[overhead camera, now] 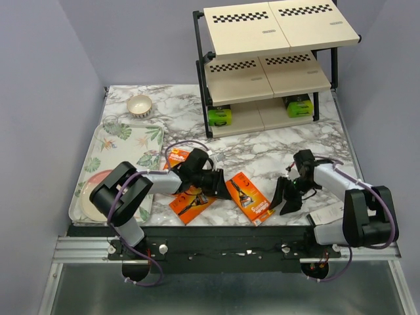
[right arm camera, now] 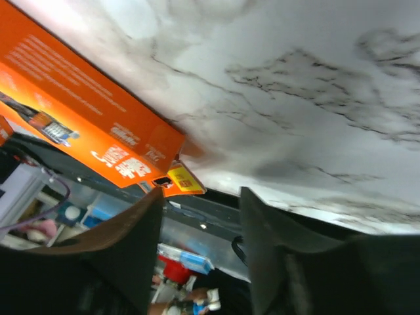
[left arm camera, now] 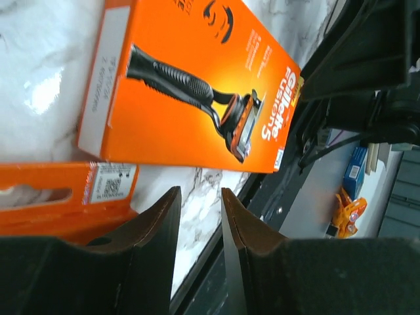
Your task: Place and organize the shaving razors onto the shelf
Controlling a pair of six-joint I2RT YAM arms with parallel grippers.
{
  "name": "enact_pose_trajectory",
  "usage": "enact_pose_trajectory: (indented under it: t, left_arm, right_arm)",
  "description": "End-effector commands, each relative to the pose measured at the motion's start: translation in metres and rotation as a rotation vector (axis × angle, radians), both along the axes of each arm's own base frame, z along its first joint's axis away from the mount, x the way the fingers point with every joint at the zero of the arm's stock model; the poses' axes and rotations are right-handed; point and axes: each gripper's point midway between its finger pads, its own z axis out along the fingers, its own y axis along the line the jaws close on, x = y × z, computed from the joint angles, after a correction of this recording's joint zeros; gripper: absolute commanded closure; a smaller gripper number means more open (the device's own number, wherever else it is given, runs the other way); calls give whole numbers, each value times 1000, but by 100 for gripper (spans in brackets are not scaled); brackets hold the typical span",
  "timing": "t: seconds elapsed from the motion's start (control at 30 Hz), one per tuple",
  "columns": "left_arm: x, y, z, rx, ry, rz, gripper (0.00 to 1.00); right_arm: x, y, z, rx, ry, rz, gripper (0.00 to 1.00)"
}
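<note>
Three orange razor packs lie on the marble table near the front: one (overhead camera: 249, 197) in the middle, one (overhead camera: 191, 202) left of it, and one (overhead camera: 177, 159) partly under my left arm. Two black and lime-green packs (overhead camera: 220, 116) (overhead camera: 299, 105) sit on the bottom board of the shelf (overhead camera: 262, 79). My left gripper (overhead camera: 222, 189) is low between the two front orange packs, slightly open and empty; its wrist view shows the middle pack (left arm camera: 190, 85) ahead of the fingertips (left arm camera: 167, 203). My right gripper (overhead camera: 283, 200) is open and empty, right of the middle pack (right arm camera: 79, 118).
A floral tray (overhead camera: 125, 141) at the left holds a pink plate (overhead camera: 92, 197). A small bowl (overhead camera: 139, 105) stands behind it. A flat white item (overhead camera: 326, 215) lies partly under my right arm. The table's front edge (overhead camera: 216, 226) is close to both grippers.
</note>
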Motion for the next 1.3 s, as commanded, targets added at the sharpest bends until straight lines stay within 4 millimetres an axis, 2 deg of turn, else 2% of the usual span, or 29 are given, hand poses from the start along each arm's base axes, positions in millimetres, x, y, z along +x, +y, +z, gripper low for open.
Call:
enact_pose_trajectory:
  t: [0.0,0.03,0.13,0.23,0.3,0.4,0.5,0.53,0.6,0.67,0.77,0.8,0.83,0.87,0.9,0.93,0.97,1.03,1.07,1.13,1.17,1.23,1.27]
  left_arm:
    - [11,-11,2,-3,3,5,62]
    - [12,-11,1,5,1,11,62]
    - [14,-10,-2,13,-3,17,62]
    - [16,-10,-5,22,-11,23,62]
    - [20,-11,-5,28,-25,23,62]
    - [25,-11,-5,35,-37,21,62]
    - [34,-9,-4,47,-45,34,61]
    - [39,-10,1,50,-41,41,60]
    - [51,-6,13,36,-59,65,57]
    - [59,-7,35,-8,-80,79,52]
    - [65,-6,62,-91,-23,123,37]
    - [65,-7,68,-114,-8,132,22]
    - [68,-9,74,-152,-16,134,2]
    - [67,-11,79,-177,17,141,1]
    - [66,-14,75,-188,47,135,1]
    - [69,-20,82,-238,40,130,1]
    - [69,-23,75,-247,108,144,1]
    - [74,-28,76,-288,129,162,1]
    - [77,-30,67,-284,158,177,1]
    - [86,-37,70,-312,178,202,1]
    - [90,-38,61,-301,204,220,1]
    - [98,-44,62,-314,239,248,1]
    - [100,-46,54,-302,260,261,1]
  right_arm:
    - [-16,17,-10,114,77,-20,48]
    - [-20,21,-11,136,93,-27,51]
    - [-11,32,-9,217,67,-36,59]
    - [-3,41,-6,284,49,-46,62]
    - [8,46,-3,318,6,-42,62]
    - [24,52,0,358,-51,-21,69]
    - [33,55,3,388,-77,-17,85]
    - [35,57,5,400,-84,-13,98]
    - [44,57,13,410,-106,-28,99]
    - [62,61,33,469,-163,-47,99]
    - [90,60,65,539,-261,-116,99]
    - [98,56,75,553,-281,-158,99]
    - [101,57,79,578,-288,-164,99]
    - [107,57,83,593,-312,-163,99]
    - [110,58,84,608,-298,-185,99]
    - [111,60,83,627,-281,-198,99]
    - [116,61,80,643,-302,-205,99]
    - [122,63,79,674,-270,-263,99]
    - [129,64,77,682,-299,-265,99]
    - [128,64,71,685,-277,-290,99]
    - [127,64,69,688,-270,-293,99]
    - [121,65,65,695,-238,-310,99]
    - [121,65,66,700,-239,-310,99]
